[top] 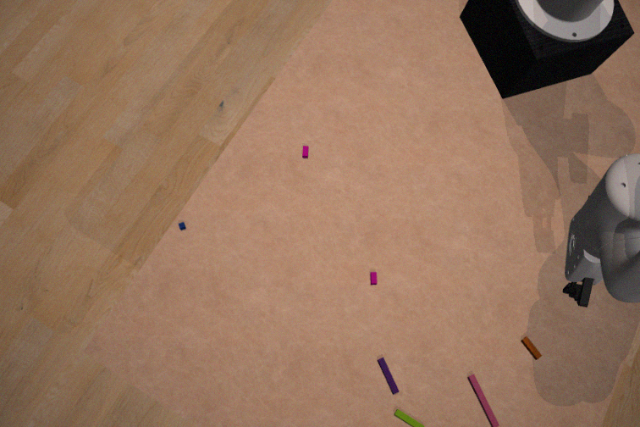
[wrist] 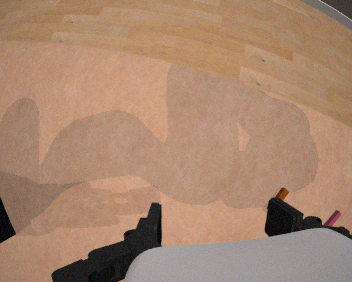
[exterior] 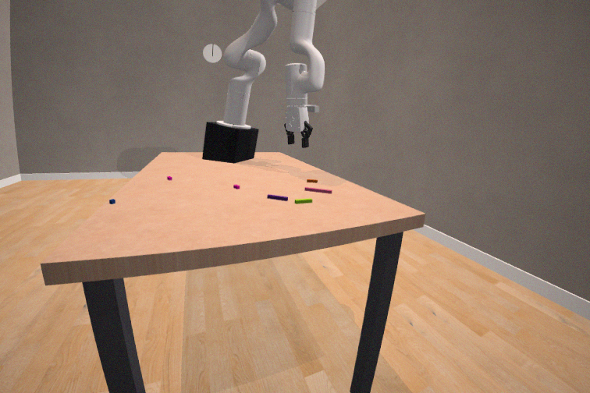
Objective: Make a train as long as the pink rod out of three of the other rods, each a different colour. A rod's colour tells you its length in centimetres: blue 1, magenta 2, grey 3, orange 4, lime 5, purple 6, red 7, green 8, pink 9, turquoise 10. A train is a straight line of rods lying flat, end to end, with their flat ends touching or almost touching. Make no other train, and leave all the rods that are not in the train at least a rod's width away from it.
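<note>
The pink rod (top: 483,400) (exterior: 318,189) (wrist: 333,218) lies flat, cut by the lower edge of the top view. The orange rod (top: 531,347) (exterior: 311,180) (wrist: 282,195) lies beyond it, nearer the base. The purple rod (top: 388,375) (exterior: 277,197) and the lime rod (top: 409,418) (exterior: 303,200) lie near each other, apart. One magenta rod (top: 373,278) (exterior: 236,186) lies mid-table, another magenta rod (top: 305,152) (exterior: 169,178) farther off. The blue rod (top: 182,225) (exterior: 111,201) lies near the left edge. My gripper (exterior: 297,143) (wrist: 216,219) is open and empty, high above the table.
The black base block (top: 491,25) (exterior: 229,142) stands on the table (exterior: 197,225) at its far end. The arm's shadow falls on the table around the orange rod. The table's edge runs beyond the orange rod, with wooden floor (wrist: 153,15) past it.
</note>
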`<act>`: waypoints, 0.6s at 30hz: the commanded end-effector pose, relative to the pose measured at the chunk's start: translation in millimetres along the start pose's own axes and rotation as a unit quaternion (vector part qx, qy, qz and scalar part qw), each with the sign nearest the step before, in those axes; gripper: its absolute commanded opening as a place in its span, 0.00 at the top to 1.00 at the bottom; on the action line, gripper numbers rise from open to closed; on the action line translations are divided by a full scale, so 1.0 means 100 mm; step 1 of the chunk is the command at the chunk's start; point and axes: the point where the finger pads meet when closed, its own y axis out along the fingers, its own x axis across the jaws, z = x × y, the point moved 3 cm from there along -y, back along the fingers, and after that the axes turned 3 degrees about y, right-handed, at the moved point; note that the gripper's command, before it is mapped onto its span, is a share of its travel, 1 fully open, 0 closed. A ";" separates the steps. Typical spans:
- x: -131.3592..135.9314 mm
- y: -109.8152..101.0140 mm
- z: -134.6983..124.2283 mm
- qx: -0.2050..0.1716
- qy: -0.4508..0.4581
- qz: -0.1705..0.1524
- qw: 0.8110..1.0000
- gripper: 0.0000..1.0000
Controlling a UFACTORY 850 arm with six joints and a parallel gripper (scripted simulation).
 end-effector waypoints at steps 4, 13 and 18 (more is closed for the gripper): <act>0.11 0.01 -0.13 -0.004 0.052 0.005 0.999 0.00; 0.24 0.02 -0.33 -0.008 0.125 0.001 0.992 0.00; 0.30 0.03 -0.44 -0.010 0.162 -0.002 0.987 0.00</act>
